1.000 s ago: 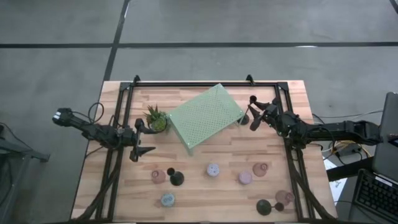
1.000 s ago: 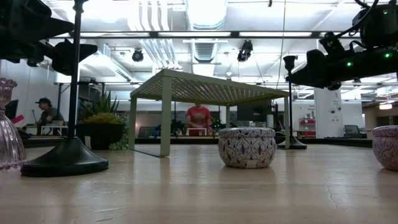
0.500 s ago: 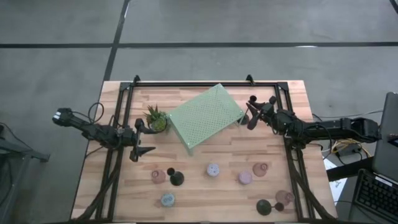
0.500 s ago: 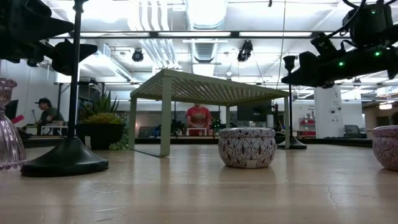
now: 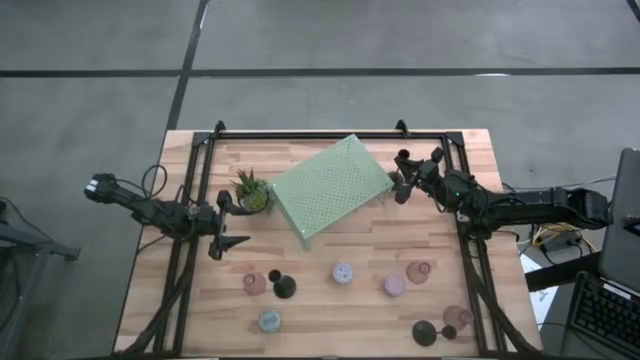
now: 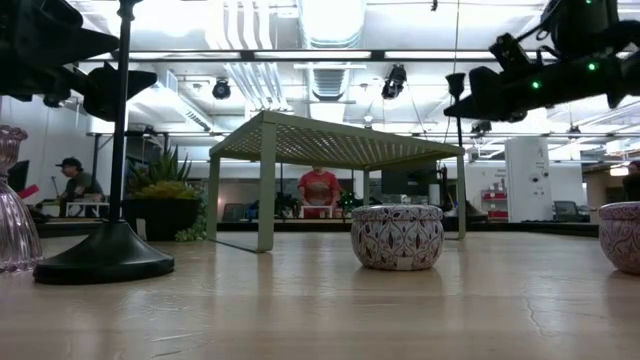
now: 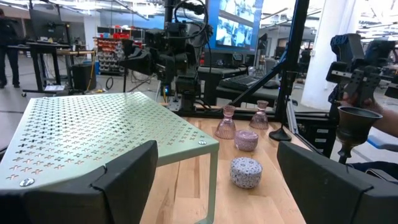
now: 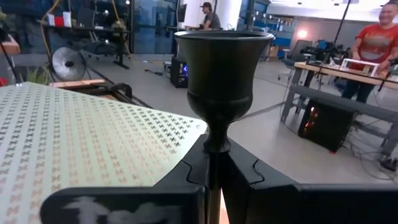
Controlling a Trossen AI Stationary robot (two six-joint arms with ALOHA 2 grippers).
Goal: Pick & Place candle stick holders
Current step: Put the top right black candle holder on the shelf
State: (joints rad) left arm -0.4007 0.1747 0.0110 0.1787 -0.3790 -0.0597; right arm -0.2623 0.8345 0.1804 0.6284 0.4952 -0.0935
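A patterned round puck sits before the green perforated stand, with a black stick holder nearby.

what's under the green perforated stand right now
Low view: under the stand only bare table shows between its legs. From above, its top covers that area. No holder visible there.

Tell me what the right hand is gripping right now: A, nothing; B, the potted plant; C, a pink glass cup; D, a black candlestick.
D: in the right wrist view the right hand is shut on the thin stem of a black candlestick, whose cup stands above the fingers, beside the green stand.
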